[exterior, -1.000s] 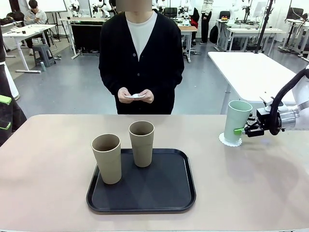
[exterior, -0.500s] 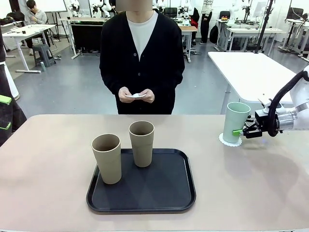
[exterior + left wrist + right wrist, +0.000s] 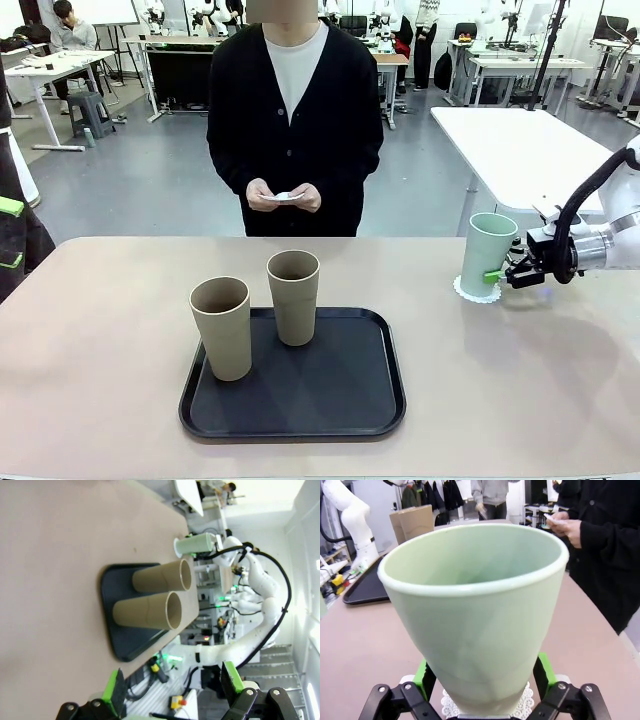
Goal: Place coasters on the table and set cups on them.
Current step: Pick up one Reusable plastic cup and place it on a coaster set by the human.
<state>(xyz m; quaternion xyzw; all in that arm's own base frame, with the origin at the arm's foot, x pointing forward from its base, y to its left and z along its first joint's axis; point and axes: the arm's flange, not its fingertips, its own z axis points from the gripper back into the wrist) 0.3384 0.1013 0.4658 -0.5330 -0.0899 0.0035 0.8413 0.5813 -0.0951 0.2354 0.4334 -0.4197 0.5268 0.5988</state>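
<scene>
- A second ago the mint-green cup [image 3: 489,250] leaned a little in my right pincer [image 3: 485,680]. Now it stands straighter, with its base down on the lacy white coaster [image 3: 470,293] at the far right of the worktop [image 3: 100,330].
- My right arm has hardly moved from where it was, and the pincer's green pads sit on either side of the cup's lower part. From these views I cannot tell whether they are pressing it or have just let go.
- I judge the first cup to be placed. It only needs me to pull straight back without tipping it or dragging the paper.
- My left pincer [image 3: 172,672] hangs back at my left side, fingers spread wide with nothing between them.
- The two tan cups [image 3: 221,325] stand upright on the black tray [image 3: 300,410] in the middle of the worktop, close together but not touching, with no coaster under either.
- The person's hands [image 3: 282,197] hold something small and white at the far side. I take it for the remaining coasters, though it is too small to be sure.
- So about a third is done. Two coasters are yet to be laid, and two cups are yet to leave the tray.
</scene>
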